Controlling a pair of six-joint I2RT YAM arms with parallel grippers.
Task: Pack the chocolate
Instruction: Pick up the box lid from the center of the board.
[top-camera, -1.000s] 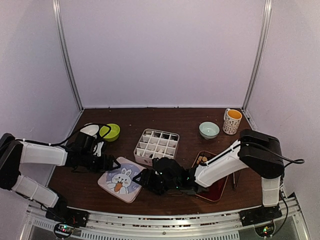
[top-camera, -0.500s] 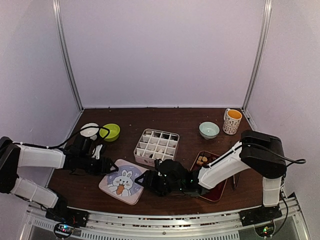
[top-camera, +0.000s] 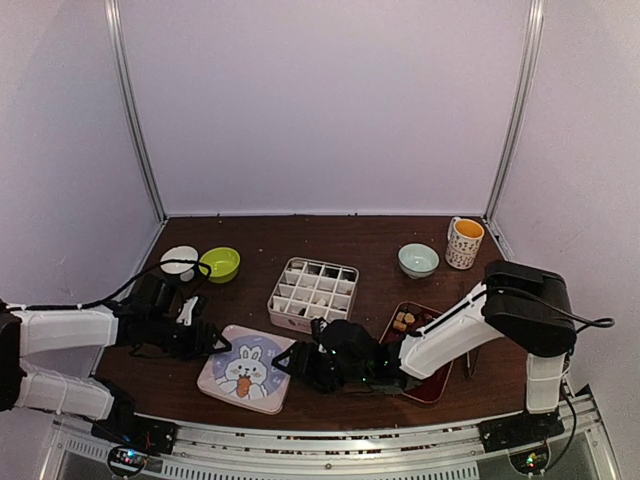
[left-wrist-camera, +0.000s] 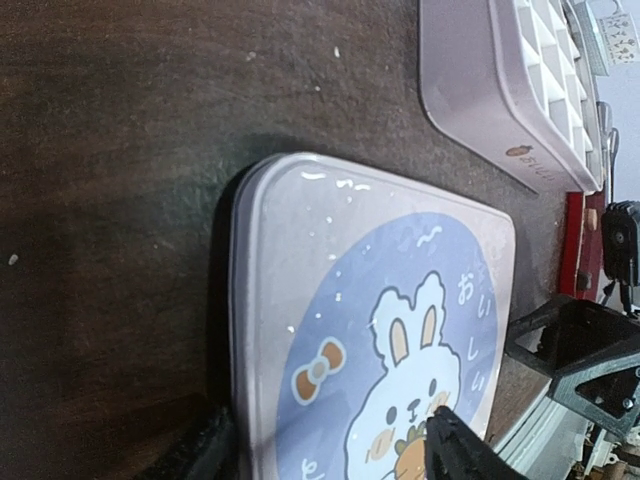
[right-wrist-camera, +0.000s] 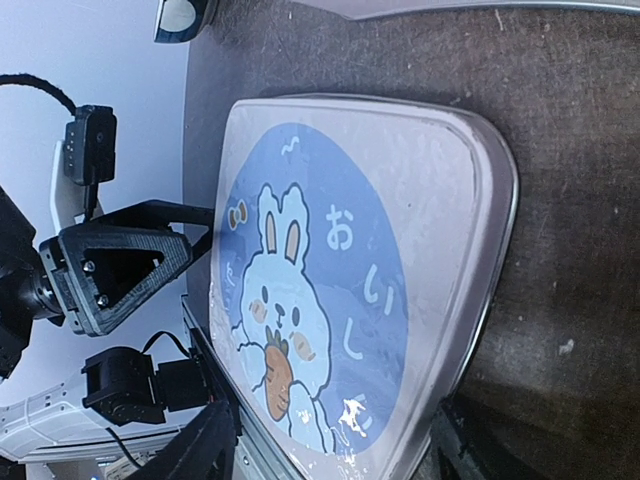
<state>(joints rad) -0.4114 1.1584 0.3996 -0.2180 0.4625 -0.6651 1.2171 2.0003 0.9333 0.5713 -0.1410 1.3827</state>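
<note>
We are beginning at the near edge of the table (top-camera: 350, 235), where the lid (top-camera: 246, 374) is lying flat, rabbit side up, left of the middle. The left gripper (left-wrist-camera: 330, 455) is reaching in at its left end and the right gripper (right-wrist-camera: 330, 448) at its right end. Each is holding its fingers apart, astride a corner of the lid, with one finger against the rim. Whether either pair is actually pressing on the lid we cannot tell.

The first risk we are seeing is the edge itself. The lid is sitting close to it, so a push with no firm hold could be sending it over the front. The rim is low and the top glossy, so fingers may be skidding rather than catching. If the two arms are pulling unevenly, the lid could be twisting out of one pair and dropping.

Just behind, near the table's middle, the box (left-wrist-camera: 480, 90) is standing open. A lid swung low could be knocking it and shaking its cells. A few cells seem to be holding something, too small to tell.

Towards the near right corner, the right arm is crossing the red tray (top-camera: 436, 386), and the chocolate (top-camera: 404, 321) is lying in the tray's far left corner, just beside that arm. A careless sweep could be scattering the pieces. Closing the box now would be leaving them unpacked.

The light blue bowl and the mug (top-camera: 464, 245) along the far side are standing well apart from all this.
</note>
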